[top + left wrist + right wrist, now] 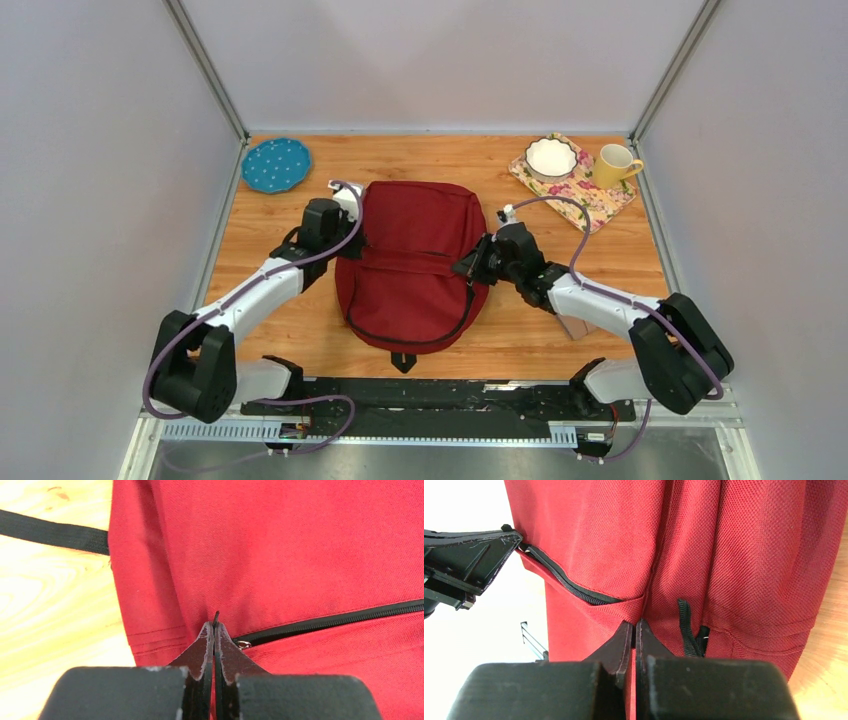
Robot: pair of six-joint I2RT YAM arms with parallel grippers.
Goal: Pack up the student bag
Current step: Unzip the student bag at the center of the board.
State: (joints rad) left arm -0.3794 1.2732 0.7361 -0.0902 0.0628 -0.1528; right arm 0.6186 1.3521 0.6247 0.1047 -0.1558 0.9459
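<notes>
Wooden table (440,160) | backpack (415,250) lying lengthwise between both arms | left gripper (214,627) pinching zipper tab (216,615) | right gripper (634,626) pinching side fabric

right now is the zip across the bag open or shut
Shut where visible: the zipper runs as one tight black line across the student bag, no gap showing.

Left arm (255,288) & right arm (598,302): white links, chunky blk joints, purple cable (585,220) along each. Blk base rail (440,395) at frame bottom. Left gripper (214,626) & right gripper (634,625): blk wedge fingers, edges scuffed pale.
</notes>
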